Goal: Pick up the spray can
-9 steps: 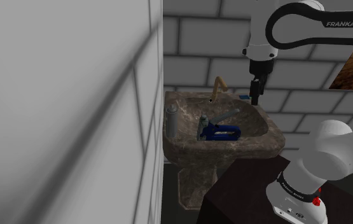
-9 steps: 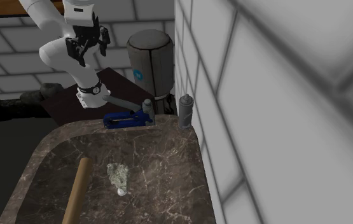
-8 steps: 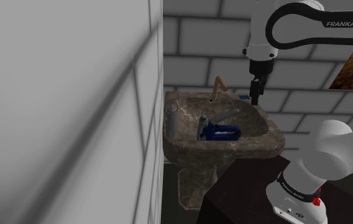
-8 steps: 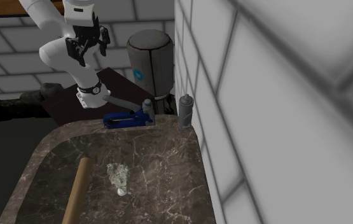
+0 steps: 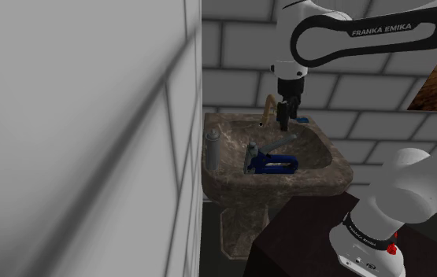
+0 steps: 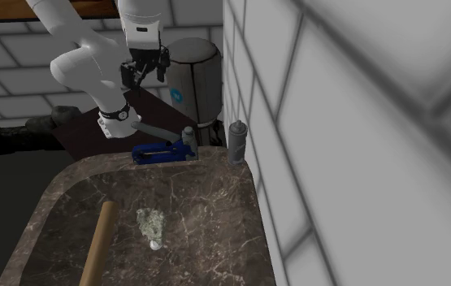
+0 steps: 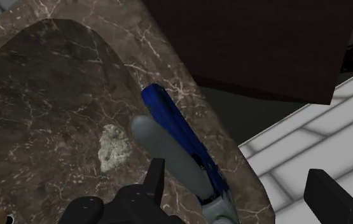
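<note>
Since the gripper (image 5: pixel 285 123) has been shifted across the sink (image 5: pixel 328 182) toward the wall (image 5: pixel 90 118), the approach is judged under way. Its fingers are spread wide and empty, while the spray can (image 5: pixel 213 149) is seen upright on the rim's wall-side corner.

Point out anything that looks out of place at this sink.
A blue staple gun lies on the marbled sink, an odd place for a tool. The grey spray can stands upright on its rim by the wall.
</note>
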Robot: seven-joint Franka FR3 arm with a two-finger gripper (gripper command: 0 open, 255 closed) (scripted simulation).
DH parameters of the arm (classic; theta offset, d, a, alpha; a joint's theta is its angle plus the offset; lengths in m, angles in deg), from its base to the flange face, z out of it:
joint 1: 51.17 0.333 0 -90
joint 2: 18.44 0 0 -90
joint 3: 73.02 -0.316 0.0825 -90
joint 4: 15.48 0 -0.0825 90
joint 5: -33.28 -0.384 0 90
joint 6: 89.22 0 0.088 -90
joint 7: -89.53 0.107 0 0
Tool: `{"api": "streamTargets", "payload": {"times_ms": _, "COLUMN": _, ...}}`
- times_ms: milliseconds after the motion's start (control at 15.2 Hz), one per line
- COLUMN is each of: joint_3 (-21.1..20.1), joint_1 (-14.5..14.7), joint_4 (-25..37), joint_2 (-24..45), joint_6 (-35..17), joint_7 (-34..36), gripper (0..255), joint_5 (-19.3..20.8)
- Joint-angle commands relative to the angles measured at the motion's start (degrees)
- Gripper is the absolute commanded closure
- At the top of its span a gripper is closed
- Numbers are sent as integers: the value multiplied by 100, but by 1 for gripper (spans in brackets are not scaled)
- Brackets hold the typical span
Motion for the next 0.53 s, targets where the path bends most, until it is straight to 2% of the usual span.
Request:
{"api": "streamTargets", "payload": {"times_ms": 0, "joint_3": -84, "joint_1": 33, "joint_4": 171, "joint_2": 404, "joint_6": -265, "joint_7": 104, "gripper": 0, "joint_5": -61}}
{"api": "streamTargets", "payload": {"times_ms": 462, "joint_3": -352, "joint_1": 134, "joint_4": 1128, "joint_2": 1857, "joint_6": -854, "joint_7": 460, "gripper": 0, "joint_5": -144}}
